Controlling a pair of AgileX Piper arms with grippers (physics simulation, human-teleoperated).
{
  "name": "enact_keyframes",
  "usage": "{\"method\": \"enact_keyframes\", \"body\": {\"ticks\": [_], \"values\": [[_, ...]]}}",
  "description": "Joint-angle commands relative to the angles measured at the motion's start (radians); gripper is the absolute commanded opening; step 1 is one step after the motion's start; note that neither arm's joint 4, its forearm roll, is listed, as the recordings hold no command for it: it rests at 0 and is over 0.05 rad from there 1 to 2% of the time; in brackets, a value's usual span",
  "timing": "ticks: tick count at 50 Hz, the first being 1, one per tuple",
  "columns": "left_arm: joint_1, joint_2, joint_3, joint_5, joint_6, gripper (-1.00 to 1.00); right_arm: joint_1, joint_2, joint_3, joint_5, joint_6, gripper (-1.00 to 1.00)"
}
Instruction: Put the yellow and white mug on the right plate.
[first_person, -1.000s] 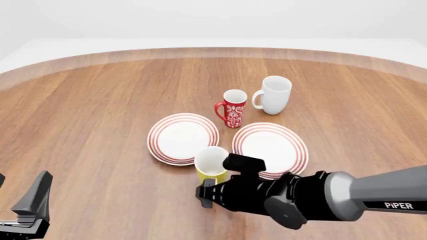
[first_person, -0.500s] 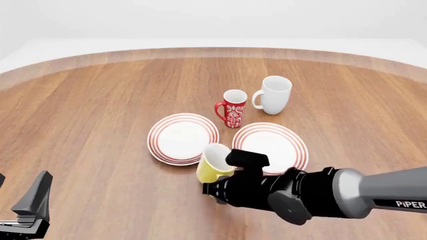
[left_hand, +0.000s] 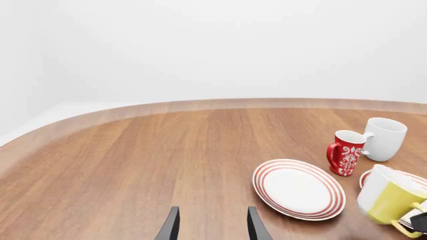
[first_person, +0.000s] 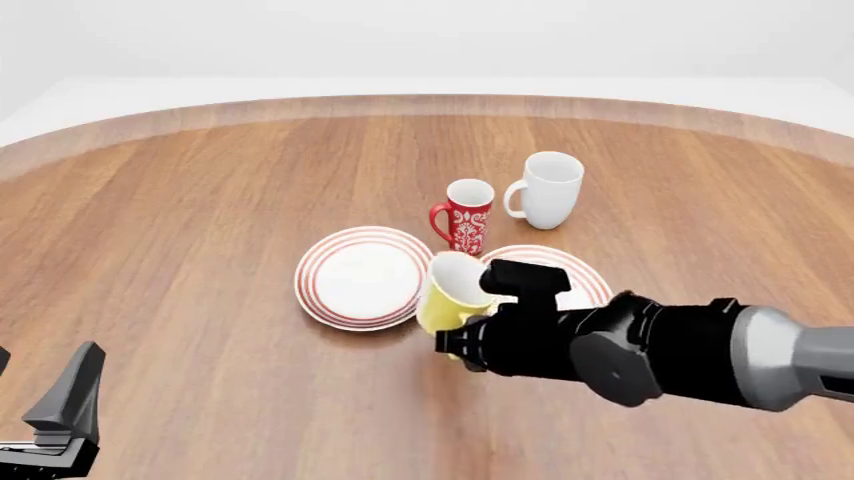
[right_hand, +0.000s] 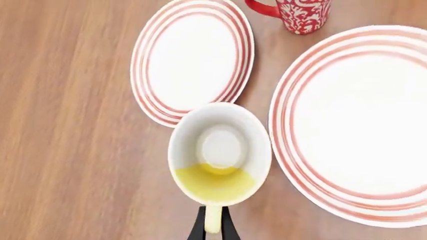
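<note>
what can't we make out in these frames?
- Right plate: front view, near part hidden by the right arm; right wrist view, cut by the frame edge.
- Right gripper: front view, fingers hidden behind the arm's body; wrist view shows them pinching the yellow and white mug handle.
- Left gripper: fingertips only, apart.

Straight-edged wooden surface (first_person: 200, 200)
It carried two ringed plates, left (first_person: 363, 278) and right (first_person: 577, 280), a red mug (first_person: 467, 217) and a white mug (first_person: 549, 190).

You have no readable text, brand, number or sign in any view; the red mug (first_person: 467, 216) carries only a white ornamental pattern.
</note>
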Motion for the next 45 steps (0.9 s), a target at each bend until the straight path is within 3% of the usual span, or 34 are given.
{"method": "enact_keyframes", "body": {"ticks": [1, 10, 29, 31, 32, 45], "values": [[0.000, 0.000, 0.000, 0.000, 0.000, 1.00, -0.089, -0.057, -0.024, 0.072, -0.095, -1.00], [0.000, 0.000, 0.000, 0.000, 0.000, 1.00, -0.178, -0.122, -0.041, 0.111, -0.158, -1.00], [0.000, 0.000, 0.000, 0.000, 0.000, 1.00, -0.351, -0.108, 0.005, 0.067, -0.270, -1.00], [0.000, 0.000, 0.000, 0.000, 0.000, 1.00, -0.381, -0.113, -0.002, 0.063, -0.317, -1.00], [0.000, 0.000, 0.000, 0.000, 0.000, 1.00, -0.387, -0.105, -0.003, 0.060, -0.290, -1.00], [0.000, 0.000, 0.000, 0.000, 0.000, 1.00, -0.444, -0.063, 0.014, 0.017, -0.358, -1.00]]}}
